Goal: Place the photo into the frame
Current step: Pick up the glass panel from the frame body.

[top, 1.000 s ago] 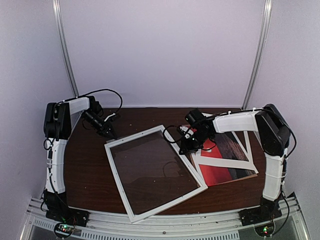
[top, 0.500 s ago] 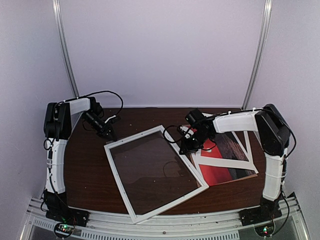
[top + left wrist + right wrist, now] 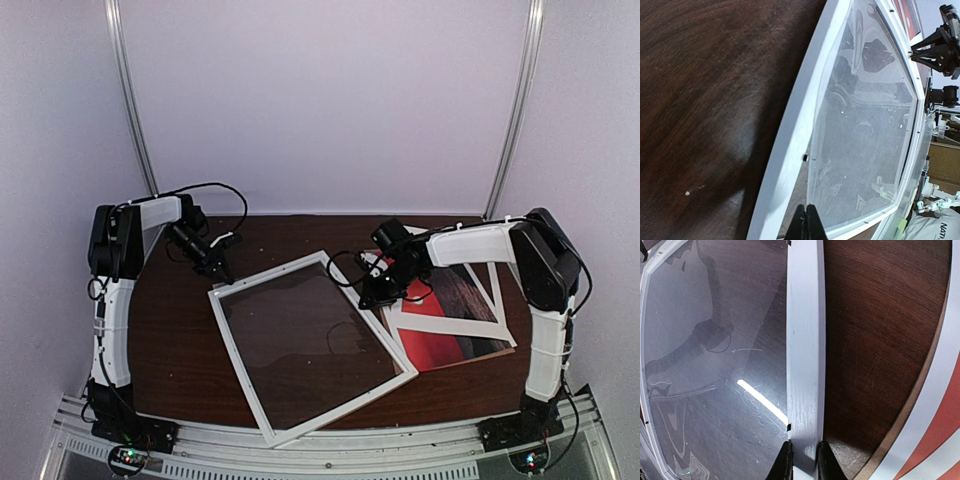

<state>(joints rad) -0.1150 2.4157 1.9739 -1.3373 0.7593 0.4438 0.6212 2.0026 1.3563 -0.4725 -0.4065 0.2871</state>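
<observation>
Partly hidden, the photo [image 3: 440, 350] lies at the right of the table [image 3: 170, 340] under the right arm; red and dark patches and white bands show. Just left of it sits the frame [image 3: 266, 272], one rail clamped in the right gripper [image 3: 804, 452]. The left gripper [image 3: 805, 220] has its jaws pressed together over the frame's corner; contact is unclear. Lettering on a grey bag [image 3: 945, 227] is cut off and starts "NAT".

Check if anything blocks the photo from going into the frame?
Yes: a clear plastic sheet still lies in the frame, where the photo must go. A strip of bare table shows between the photo and the frame, whose rail the right gripper grips.
</observation>
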